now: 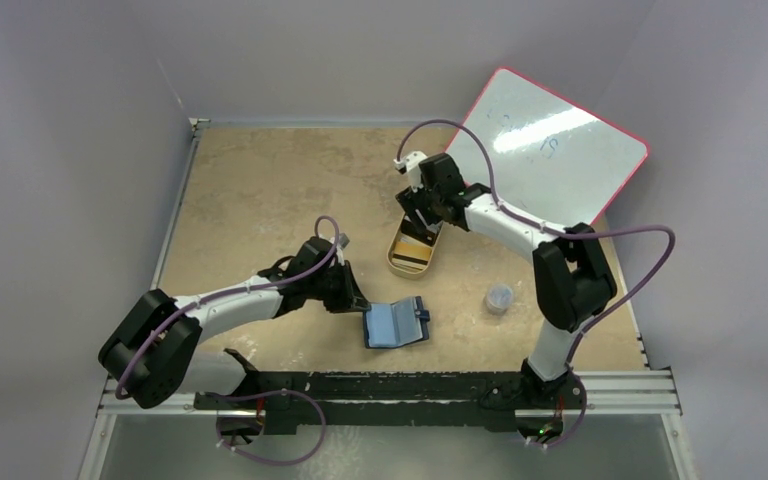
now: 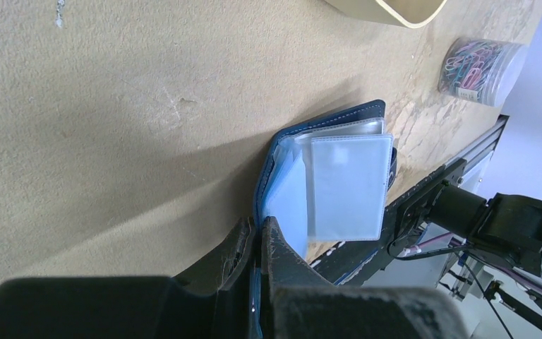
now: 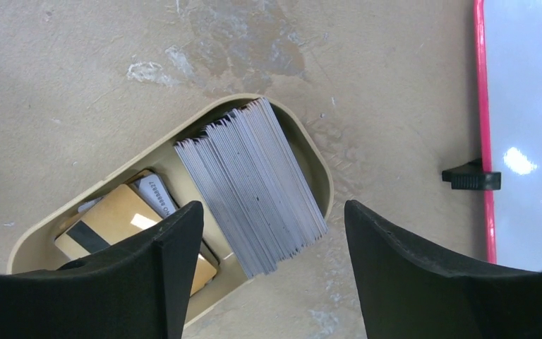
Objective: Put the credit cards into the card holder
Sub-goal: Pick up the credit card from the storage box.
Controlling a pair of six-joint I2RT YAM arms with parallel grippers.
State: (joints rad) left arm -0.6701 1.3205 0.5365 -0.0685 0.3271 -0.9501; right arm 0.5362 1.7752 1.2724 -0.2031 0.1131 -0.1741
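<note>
The card holder [image 1: 397, 323], a navy wallet, lies open near the table's front with clear sleeves fanned out; it also shows in the left wrist view [image 2: 346, 183]. My left gripper [image 1: 360, 303] is shut on its left edge [image 2: 260, 229]. The credit cards lie in a tan oval tray [image 1: 412, 250]: a thick silver-grey stack [image 3: 254, 183] on edge, and a gold card [image 3: 113, 219] with a black stripe lying flat over a white one. My right gripper [image 1: 418, 225] hovers open and empty just above the tray [image 3: 328, 187], its fingers either side of the stack's near end [image 3: 273, 212].
A whiteboard [image 1: 560, 140] with a red rim leans at the back right, a black clip [image 3: 471, 178] on its edge. A small clear jar of paper clips [image 1: 499, 298] stands right of the wallet. The black rail [image 1: 410, 385] runs along the near edge.
</note>
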